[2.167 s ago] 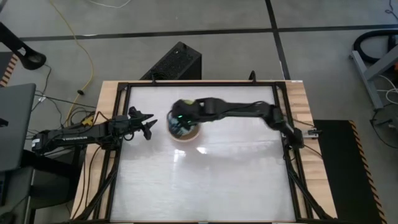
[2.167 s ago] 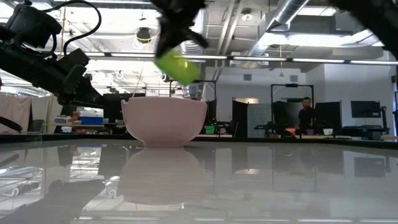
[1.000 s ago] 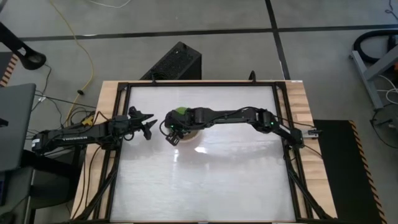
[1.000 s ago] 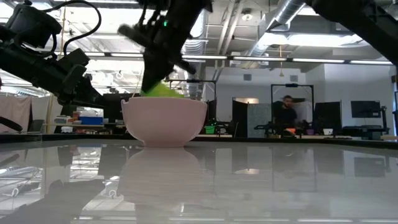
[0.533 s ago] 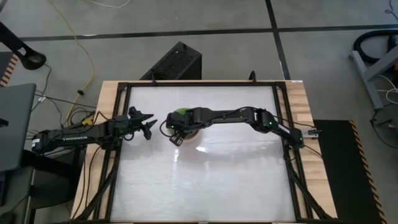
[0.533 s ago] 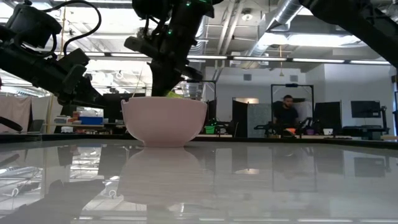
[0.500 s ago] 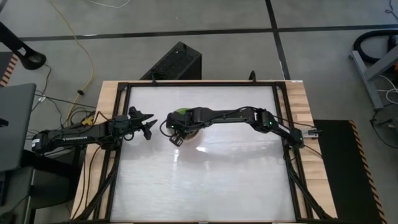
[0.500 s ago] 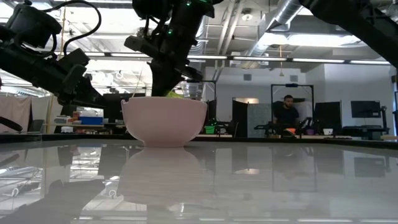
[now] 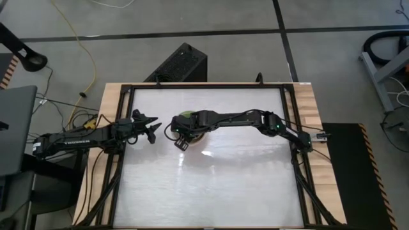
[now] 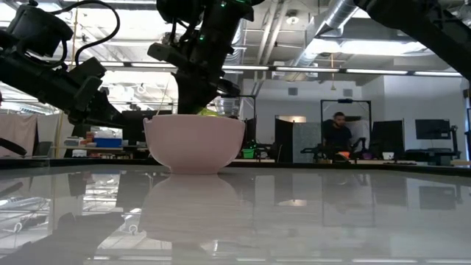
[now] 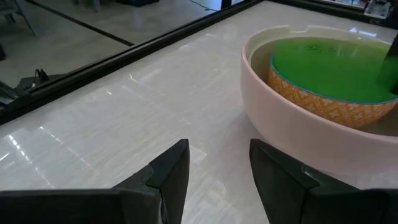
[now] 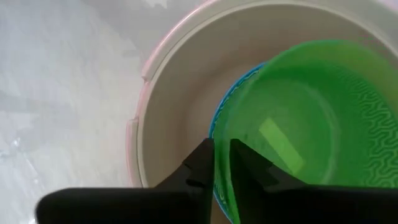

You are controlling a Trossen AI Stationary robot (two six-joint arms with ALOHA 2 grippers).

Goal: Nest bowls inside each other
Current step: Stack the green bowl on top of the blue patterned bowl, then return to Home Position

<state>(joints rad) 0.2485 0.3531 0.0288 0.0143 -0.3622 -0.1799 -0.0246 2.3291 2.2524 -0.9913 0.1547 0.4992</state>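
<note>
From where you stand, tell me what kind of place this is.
Probably a robotics lab or workshop: exposed ceiling ducts, monitors on benches behind the table, a person at a workstation.

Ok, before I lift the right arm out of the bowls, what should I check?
1. Green bowl seated inside the blue bowl: ok.
2. Blue bowl inside the pink bowl: ok.
3. Right end effector, at the green bowl's rim, has let go: cannot tell.
4. Pink bowl upright on the table: ok.
5. Left end effector open and apart from the pink bowl: ok.
</note>
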